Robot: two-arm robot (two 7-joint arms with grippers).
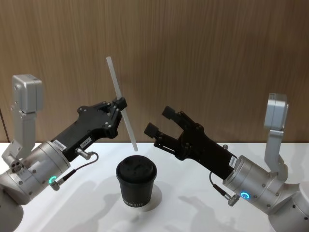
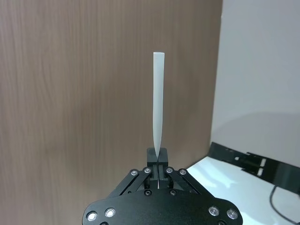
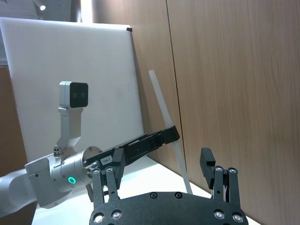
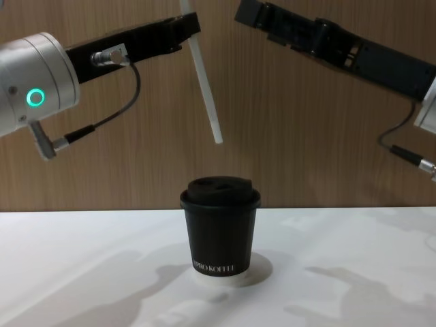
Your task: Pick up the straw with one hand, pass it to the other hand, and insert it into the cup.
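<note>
Above the white table [image 1: 203,203], the left gripper [image 1: 120,107] pinches the straw [image 1: 121,103] near its middle, fingers closed tight on it. That thin white straw tilts, its lower end hanging over the cup [image 1: 136,182] without touching the lid. Standing upright on the table between both arms is the black cup. Just right of the straw, the right gripper [image 1: 160,121] hovers with fingers spread wide, holding nothing.
</note>
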